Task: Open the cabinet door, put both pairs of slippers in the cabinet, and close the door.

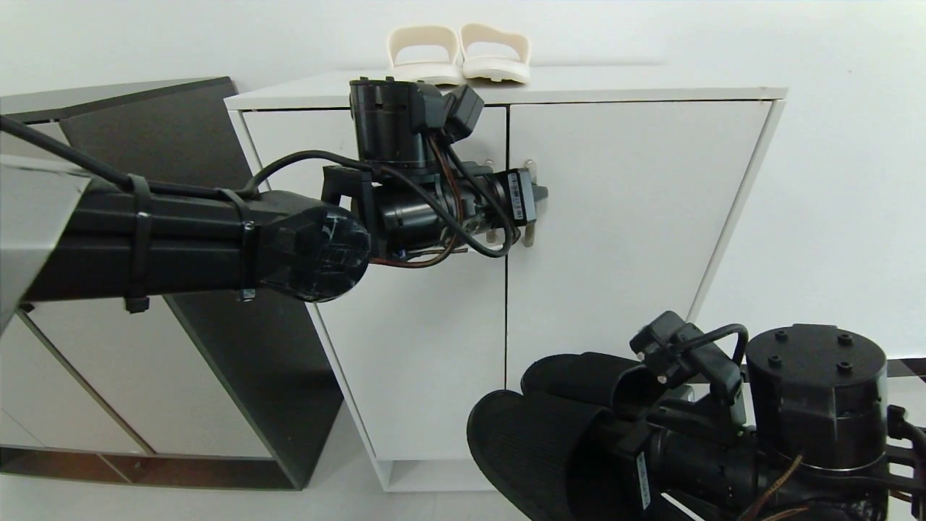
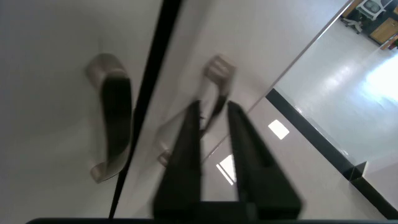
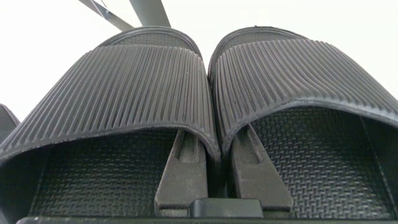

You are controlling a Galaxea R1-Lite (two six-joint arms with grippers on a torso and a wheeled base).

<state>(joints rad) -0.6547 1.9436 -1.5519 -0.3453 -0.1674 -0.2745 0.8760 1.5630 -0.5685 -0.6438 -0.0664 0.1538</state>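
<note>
1. I see the white cabinet with both doors shut. The seam between the left door and the right door is a thin dark line.
2. My left claw is up at the middle of the cabinet front, right at the handle of the right door, just beside the seam. It has not clamped the handle yet.
3. The left door's handle sits just across the seam, apart from the claw.
4. My right claw is closed on the black slippers. One finger is tucked inside each shoe, pinching the two inner walls together.
5. That black pair hangs in the air low in front of the right door, near its bottom edge, soles toward the cabinet.
6. The cream slippers rest side by side, touching, at the back edge of the cabinet top, about midway along it.
7. A dark unit stands against the cabinet's left side.
</note>
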